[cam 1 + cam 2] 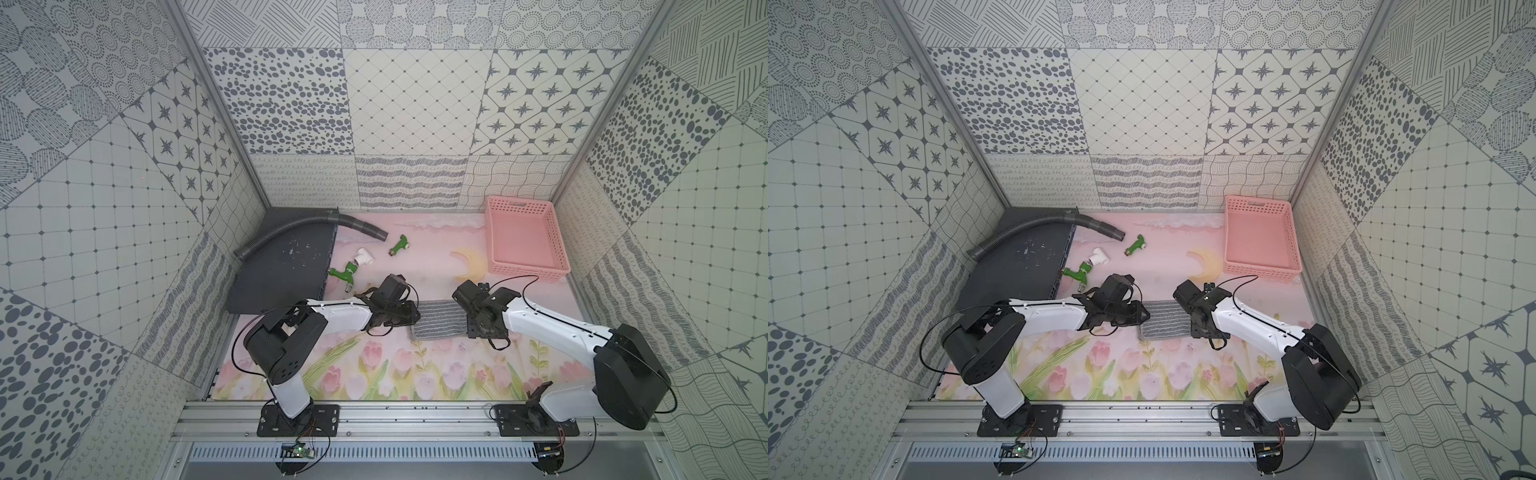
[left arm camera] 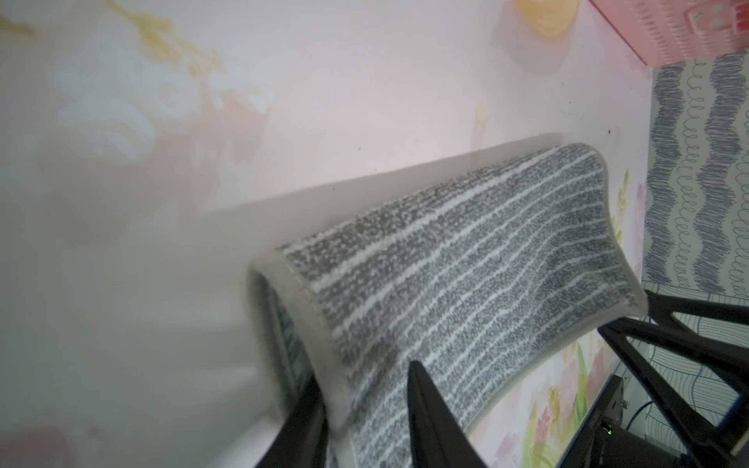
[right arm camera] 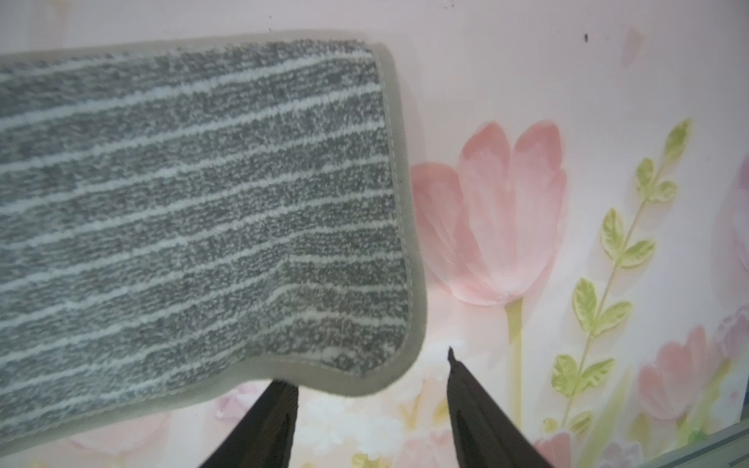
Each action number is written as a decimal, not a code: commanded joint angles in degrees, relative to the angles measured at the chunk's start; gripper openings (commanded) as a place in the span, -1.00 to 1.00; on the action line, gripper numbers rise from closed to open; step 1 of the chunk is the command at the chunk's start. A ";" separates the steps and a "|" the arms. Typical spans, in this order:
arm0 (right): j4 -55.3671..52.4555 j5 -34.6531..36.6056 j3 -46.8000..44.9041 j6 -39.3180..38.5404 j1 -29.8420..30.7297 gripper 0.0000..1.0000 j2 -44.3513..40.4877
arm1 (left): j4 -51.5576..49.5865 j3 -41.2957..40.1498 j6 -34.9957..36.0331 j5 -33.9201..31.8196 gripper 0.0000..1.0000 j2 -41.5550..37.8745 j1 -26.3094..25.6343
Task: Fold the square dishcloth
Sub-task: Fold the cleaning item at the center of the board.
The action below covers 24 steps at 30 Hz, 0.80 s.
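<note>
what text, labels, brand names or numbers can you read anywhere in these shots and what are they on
No readable words, numbers or brand marks in any view.
pink basket: a mark on its wall in the left wrist view, too blurred to read.
circuit board by the front rail: too small to read.
square dishcloth: stripes only, no label showing.
wall panels: looped squiggles, pattern, not lettering.
</note>
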 commanded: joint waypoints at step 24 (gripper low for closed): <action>0.93 0.91 -1.54 1.20 0.28 0.27 -1.53 | 0.28 1.80 1.48 4.50 -1.00 -3.10 2.78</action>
